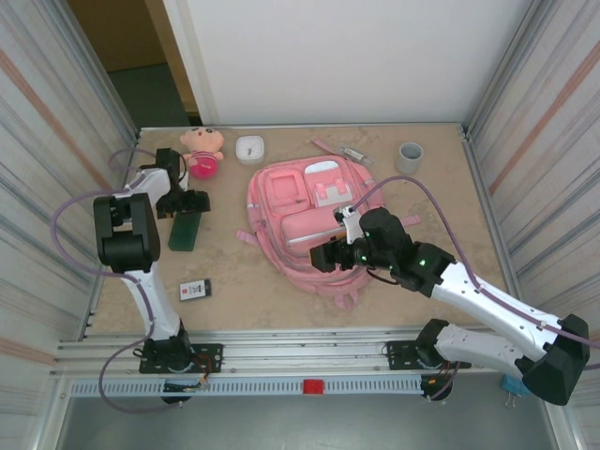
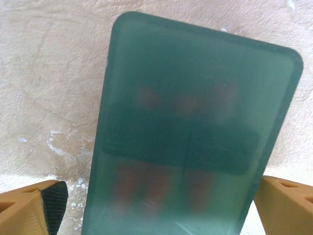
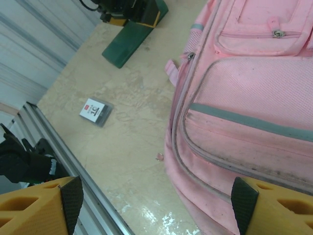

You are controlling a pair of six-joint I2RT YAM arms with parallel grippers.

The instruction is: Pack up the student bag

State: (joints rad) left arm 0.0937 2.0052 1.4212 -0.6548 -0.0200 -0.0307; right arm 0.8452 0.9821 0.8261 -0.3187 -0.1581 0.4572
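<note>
At the middle of the table (image 1: 244,309), the student bag (image 1: 281,202) lies flat with its front pockets up. The zipper pull (image 3: 279,33) on the pocket seen from the right wrist sits closed, and I see no open mouth anywhere. Over the bag's middle hangs the right claw (image 1: 323,256), its jaws wide and empty. At 9 o'clock from the bag lies a dark green box (image 1: 185,230), and the left claw (image 2: 161,208) straddles its far end, fully spread, with a gap showing at one pad, so nothing is gripped. A small card pack (image 1: 195,289) sits at 8 o'clock, a plush doll (image 1: 202,150) at 11 and a grey cup (image 1: 410,157) at 1. The likely trouble is that the flat box skids or twists when the pads close on its thin edges, and that the limp fabric bunches under the right claw and never opens.
</note>
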